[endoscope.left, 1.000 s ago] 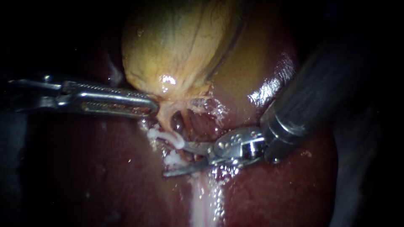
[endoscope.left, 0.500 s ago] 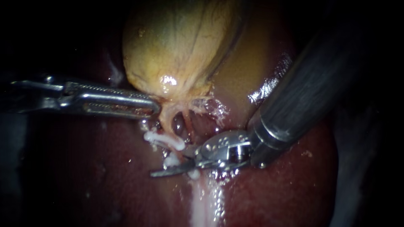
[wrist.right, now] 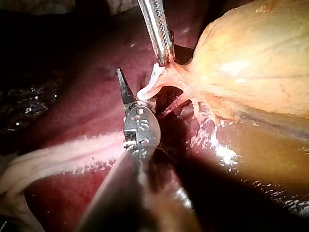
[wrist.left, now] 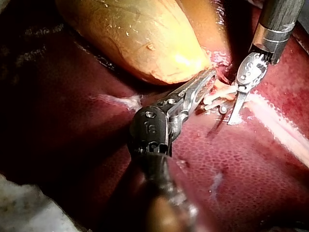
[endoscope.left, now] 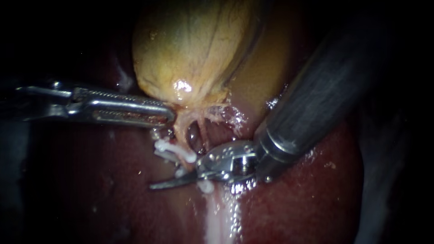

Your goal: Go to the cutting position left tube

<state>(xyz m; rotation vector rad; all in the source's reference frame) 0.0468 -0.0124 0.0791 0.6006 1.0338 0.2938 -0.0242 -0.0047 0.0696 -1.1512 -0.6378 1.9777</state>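
Note:
The yellow gallbladder [endoscope.left: 194,49] lies on the dark red liver [endoscope.left: 294,199]. From its neck two thin tubes run down, the left tube [endoscope.left: 180,131] and the right tube [endoscope.left: 204,131]. White clips [endoscope.left: 174,151] sit across the left tube, and another clip [endoscope.left: 205,186] lies lower. My left instrument [endoscope.left: 168,118] is shut on tissue at the gallbladder's neck. My right instrument [endoscope.left: 174,171] has thin blades standing open at the clipped left tube. Its lower blade reaches left below the clips, while the upper blade is mostly hidden behind them. The wrist views show the same blade [wrist.left: 235,104] [wrist.right: 124,87] beside the clips.
A pale whitish band [endoscope.left: 219,217] runs down the liver below the right instrument's wrist. The right instrument's thick dark shaft [endoscope.left: 325,95] crosses the upper right. Glossy liver surface [endoscope.left: 253,81] sits right of the gallbladder.
My right instrument has slid left along the liver, and its lower blade now reaches further under the clips on the left tube. The left instrument holds still.

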